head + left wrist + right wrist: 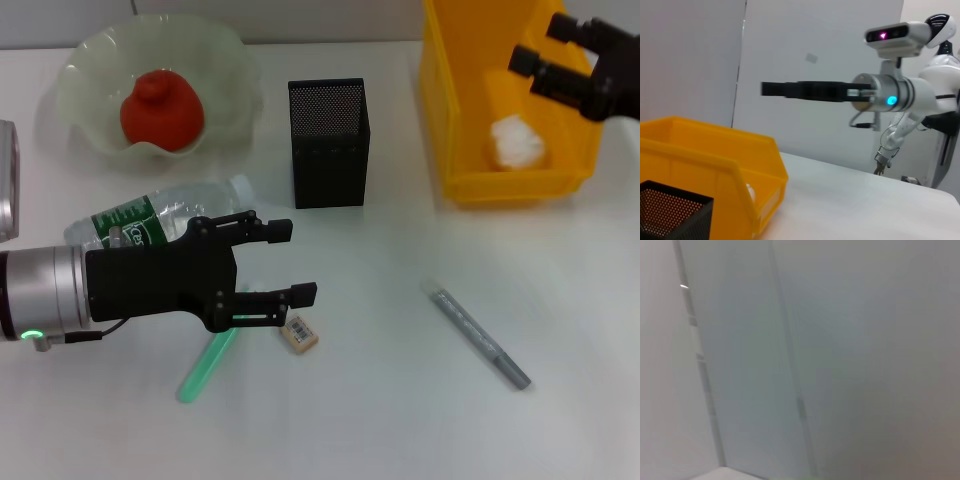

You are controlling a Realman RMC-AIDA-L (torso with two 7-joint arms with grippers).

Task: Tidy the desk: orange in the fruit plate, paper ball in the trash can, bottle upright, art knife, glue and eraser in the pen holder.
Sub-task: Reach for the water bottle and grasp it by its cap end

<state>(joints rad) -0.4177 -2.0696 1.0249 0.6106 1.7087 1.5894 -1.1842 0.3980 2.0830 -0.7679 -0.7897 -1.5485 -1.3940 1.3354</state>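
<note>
orange [161, 113] 1 | fruit plate [80, 75] 1 | paper ball [517, 142] 1 | trash can [445, 120] 1 | bottle [150, 222] 1 | pen holder [329, 143] 1 | glue [207, 365] 1 | eraser [300, 333] 1 | grey stick [478, 334] 1

Robot lab or office test room — bare white desk [400, 420], plain grey wall panels [840, 340] — desk clutter staged.

Left gripper [290, 262]: my fingers spread apart, above the glue [208, 364], near the eraser [300, 333]
Bottle [160, 222]: lying down
Orange [160, 112]: in fruit plate [80, 70]
Paper ball [516, 142]: in trash can [445, 120]
Right gripper [540, 55]: mine, fingers apart, above the can
</note>
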